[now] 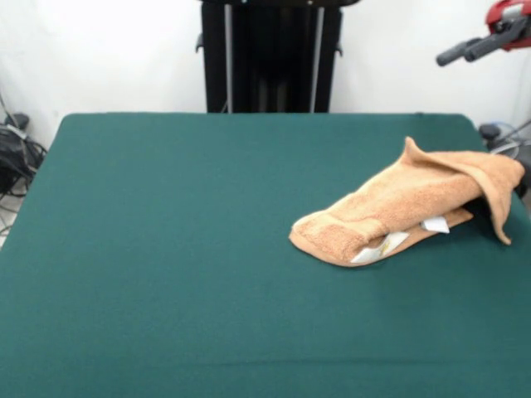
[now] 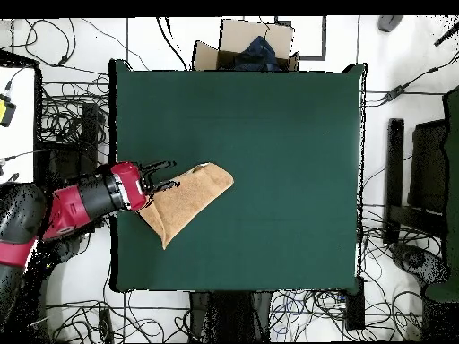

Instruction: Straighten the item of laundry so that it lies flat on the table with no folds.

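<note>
My robot's gripper (image 2: pixel 164 176) hovers at the table (image 1: pixel 166 249) edge, its thin prongs spread over the near end of the towel (image 1: pixel 406 211). They look released, gripping nothing. The towel lies bunched and doubled over beside that edge, tags (image 1: pixel 390 240) showing; I judge straightening barely begun.

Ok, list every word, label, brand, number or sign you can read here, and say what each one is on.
No text reads in either view.
White tags on the towel: any print is too small to read.
Cardboard box beyond the table: no legible marking.
Arm and end effector: no readable label.
</note>
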Tool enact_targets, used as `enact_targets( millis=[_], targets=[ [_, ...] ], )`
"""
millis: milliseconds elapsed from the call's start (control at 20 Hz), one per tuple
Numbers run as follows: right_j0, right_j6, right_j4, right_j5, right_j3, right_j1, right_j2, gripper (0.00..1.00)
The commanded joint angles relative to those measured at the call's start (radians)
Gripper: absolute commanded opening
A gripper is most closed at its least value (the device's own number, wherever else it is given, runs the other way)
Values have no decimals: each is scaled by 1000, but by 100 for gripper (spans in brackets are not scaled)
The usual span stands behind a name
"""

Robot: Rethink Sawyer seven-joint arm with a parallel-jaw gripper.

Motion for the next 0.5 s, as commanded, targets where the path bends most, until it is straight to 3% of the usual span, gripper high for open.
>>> enact_targets(
  millis=[50,500],
  targets=[
    [5,17,-9,-97,57,77,173,100],
    [34,147,44,-96,33,173,157,100]
  ],
)
